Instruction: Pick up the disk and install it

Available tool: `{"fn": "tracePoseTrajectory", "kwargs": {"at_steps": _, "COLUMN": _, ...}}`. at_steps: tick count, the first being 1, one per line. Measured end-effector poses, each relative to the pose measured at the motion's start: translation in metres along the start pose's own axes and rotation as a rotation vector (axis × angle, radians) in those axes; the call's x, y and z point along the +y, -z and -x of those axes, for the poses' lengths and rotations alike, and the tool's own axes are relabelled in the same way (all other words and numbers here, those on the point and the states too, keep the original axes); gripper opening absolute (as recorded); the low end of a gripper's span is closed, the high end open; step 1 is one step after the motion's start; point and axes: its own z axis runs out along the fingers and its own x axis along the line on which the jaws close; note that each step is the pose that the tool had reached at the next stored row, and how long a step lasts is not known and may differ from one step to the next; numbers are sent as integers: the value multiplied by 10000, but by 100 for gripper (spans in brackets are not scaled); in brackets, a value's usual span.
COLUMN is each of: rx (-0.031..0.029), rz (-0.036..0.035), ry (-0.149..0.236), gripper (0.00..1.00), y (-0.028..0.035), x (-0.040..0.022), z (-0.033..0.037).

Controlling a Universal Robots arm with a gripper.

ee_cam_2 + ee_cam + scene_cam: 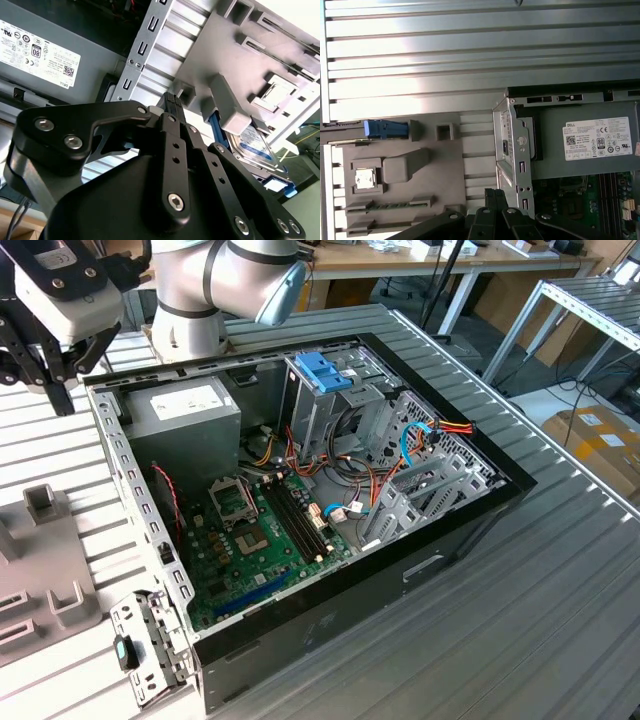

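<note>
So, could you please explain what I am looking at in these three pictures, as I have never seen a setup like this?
It is one robot arm with a gripper at its end, above a ribbed metal table. The exterior view comes from a camera off the arm; both wrist views come from cameras riding near the gripper, whose black body shows in them. On the table lies an open computer case with its power supply and green motherboard exposed. Beside it sits a grey parts tray. The disk, in its blue carrier, rests in that tray, not yet picked up. The gripper hovers near the case's corner and the tray, carrying nothing that I can see.
</note>
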Motion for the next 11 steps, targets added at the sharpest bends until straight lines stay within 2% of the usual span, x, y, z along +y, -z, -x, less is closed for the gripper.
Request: {"fn": "tracePoseTrajectory", "kwargs": {"at_steps": 11, "rx": 0, "rz": 0, "ry": 0, "gripper": 11, "y": 1, "x": -3, "z": -39}}
